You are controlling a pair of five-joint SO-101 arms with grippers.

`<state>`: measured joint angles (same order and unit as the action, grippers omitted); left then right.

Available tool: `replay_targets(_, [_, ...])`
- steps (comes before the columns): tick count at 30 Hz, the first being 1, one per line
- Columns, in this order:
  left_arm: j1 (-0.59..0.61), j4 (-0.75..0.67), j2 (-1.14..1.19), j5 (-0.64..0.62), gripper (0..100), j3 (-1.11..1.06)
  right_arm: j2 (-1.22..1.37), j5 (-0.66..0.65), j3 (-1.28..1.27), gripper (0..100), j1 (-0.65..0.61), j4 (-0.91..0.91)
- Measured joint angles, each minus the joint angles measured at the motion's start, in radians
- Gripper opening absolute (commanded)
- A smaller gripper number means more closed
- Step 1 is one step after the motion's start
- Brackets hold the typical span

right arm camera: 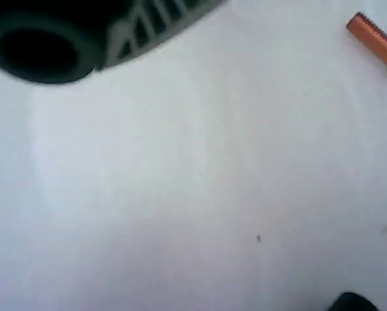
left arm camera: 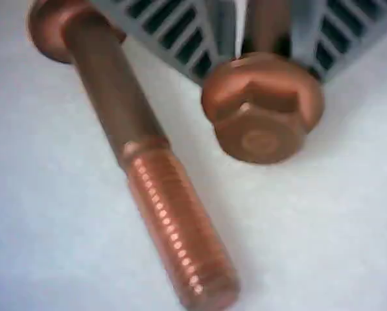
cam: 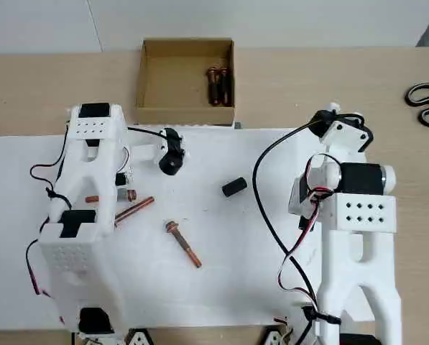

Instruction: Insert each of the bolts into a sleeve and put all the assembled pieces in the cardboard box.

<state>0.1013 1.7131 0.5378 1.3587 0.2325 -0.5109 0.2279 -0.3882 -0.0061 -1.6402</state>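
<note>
My left gripper (cam: 121, 190) is low on the white sheet, shut on a copper bolt (left arm camera: 261, 107) whose hex head sticks out between the grey ribbed fingers (left arm camera: 167, 32). A second bolt (left arm camera: 154, 168) lies right beside it on the sheet (cam: 135, 210). A third bolt (cam: 183, 244) lies loose near the middle. One black sleeve (cam: 234, 187) lies alone on the sheet, left of the right arm. In the right wrist view a black sleeve (right arm camera: 37, 48) sits against my right gripper (right arm camera: 148, 26). The cardboard box (cam: 140, 79) at the back holds assembled pieces (cam: 218, 85).
A white sheet (cam: 221, 287) covers the wooden table. Scissors (cam: 426, 100) lie at the far right edge. Cables loop off both arms across the sheet. A bolt end (right arm camera: 375, 39) shows in the right wrist view.
</note>
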Motion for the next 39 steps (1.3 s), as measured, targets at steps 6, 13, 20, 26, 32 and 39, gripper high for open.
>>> replay_targets(6, [-0.003, 0.002, 0.038, 0.000, 0, 0.000, 0.000, 0.000, 0.000, 0.3, 0.000, 0.000])
replay_targets(13, [-0.011, 0.005, 0.043, 0.000, 1, 0.003, 0.000, 0.000, 0.000, 0.3, 0.000, 0.000])
replay_targets(20, [-0.029, 0.012, -0.077, 0.000, 1, 0.028, -0.095, 0.000, 0.002, 0.3, -0.012, -0.031])
replay_targets(26, [-0.080, 0.014, -0.275, -0.135, 1, 0.032, -0.261, 0.000, 0.003, 0.3, -0.074, -0.040])
replay_targets(32, [-0.150, 0.020, -0.446, -0.503, 1, 0.032, -0.393, 0.000, 0.003, 0.3, -0.094, -0.046])
replay_targets(39, [-0.203, 0.023, -0.681, -0.941, 1, 0.032, -0.557, -0.037, 0.003, 0.4, -0.095, -0.064])
